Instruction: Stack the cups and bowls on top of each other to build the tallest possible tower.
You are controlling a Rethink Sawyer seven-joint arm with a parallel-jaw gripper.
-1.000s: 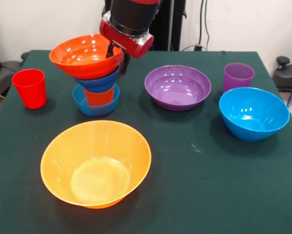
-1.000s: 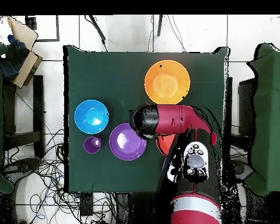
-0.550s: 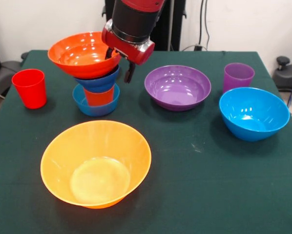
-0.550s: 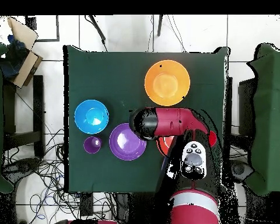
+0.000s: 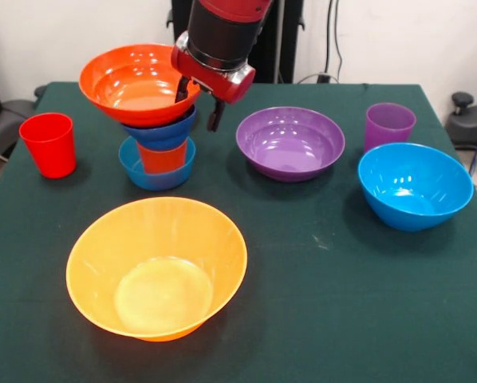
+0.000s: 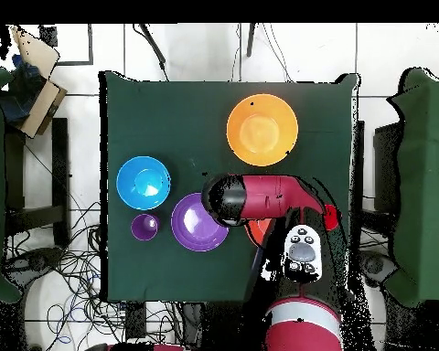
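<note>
My gripper [image 5: 199, 106] straddles the right rim of the red-orange bowl [image 5: 135, 84], one finger inside and one outside, wide open. That bowl tops a stack: small light blue bowl [image 5: 155, 175] at the bottom, orange-red cup [image 5: 161, 157] in it, small dark blue bowl [image 5: 162, 132] above. The big yellow-orange bowl [image 5: 156, 267] sits alone at the front, also seen from overhead [image 6: 262, 129]. At the left stands a red cup [image 5: 49, 144]. In the overhead view the arm [image 6: 260, 198] hides the stack and the gripper.
To the right of the stack are a purple bowl [image 5: 290, 142], a purple cup [image 5: 390, 124] and a large light blue bowl [image 5: 415, 185]. From overhead they show as the purple bowl [image 6: 194, 224], purple cup [image 6: 144, 226] and light blue bowl [image 6: 144, 182].
The gripper has come down a little and the red-orange bowl has shifted, tipped more toward the front. The pieces under it have stayed put.
</note>
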